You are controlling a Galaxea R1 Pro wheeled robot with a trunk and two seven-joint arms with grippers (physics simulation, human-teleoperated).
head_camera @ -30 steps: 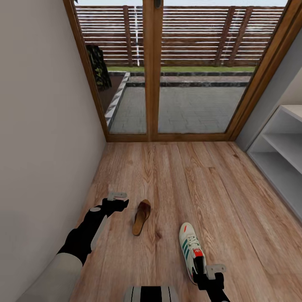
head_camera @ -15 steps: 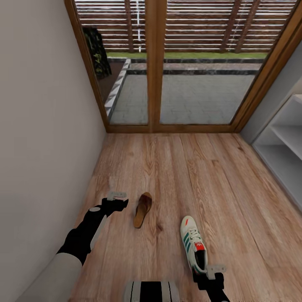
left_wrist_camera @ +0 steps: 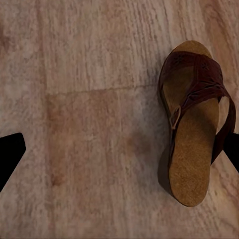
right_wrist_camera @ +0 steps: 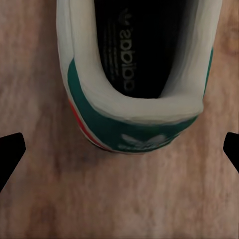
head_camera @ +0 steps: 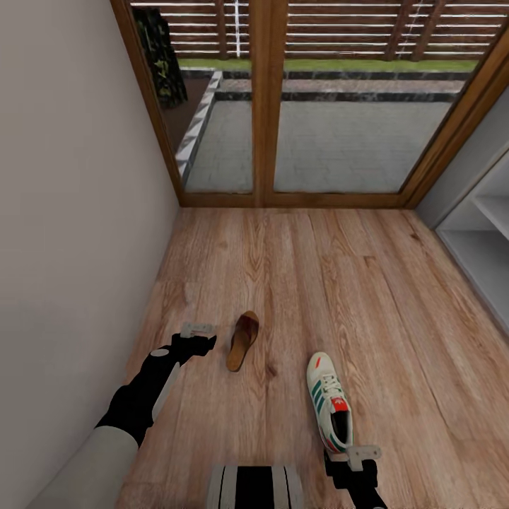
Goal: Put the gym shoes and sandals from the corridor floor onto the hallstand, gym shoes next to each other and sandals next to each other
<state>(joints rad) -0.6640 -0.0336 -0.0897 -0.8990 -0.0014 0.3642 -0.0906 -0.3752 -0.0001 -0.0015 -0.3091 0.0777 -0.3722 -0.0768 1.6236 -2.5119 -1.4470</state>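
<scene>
A brown sandal [head_camera: 242, 341] lies on the corridor floor [head_camera: 304, 283]. My left gripper [head_camera: 203, 342] hovers just left of it, open. In the left wrist view the sandal [left_wrist_camera: 194, 124] lies close to one fingertip of the open left gripper [left_wrist_camera: 119, 154]. A cream gym shoe [head_camera: 329, 403] with green stripes lies to the right, its toe pointing away. My right gripper [head_camera: 352, 461] hangs just behind its heel, open. The right wrist view looks down on the gym shoe's [right_wrist_camera: 134, 64] heel between the spread fingertips [right_wrist_camera: 11, 152]. The pale-grey hallstand [head_camera: 475, 263] shows at the right edge.
A plain wall [head_camera: 78, 212] runs along the left, close to my left arm. A wood-framed glass door [head_camera: 265, 106] closes the far end. Bare wood planks lie between the shoes and the rack.
The whole picture has shifted, so the camera moved. The gym shoe now sits slightly farther ahead of my right gripper. Both grippers stayed open and neither shoe was touched.
</scene>
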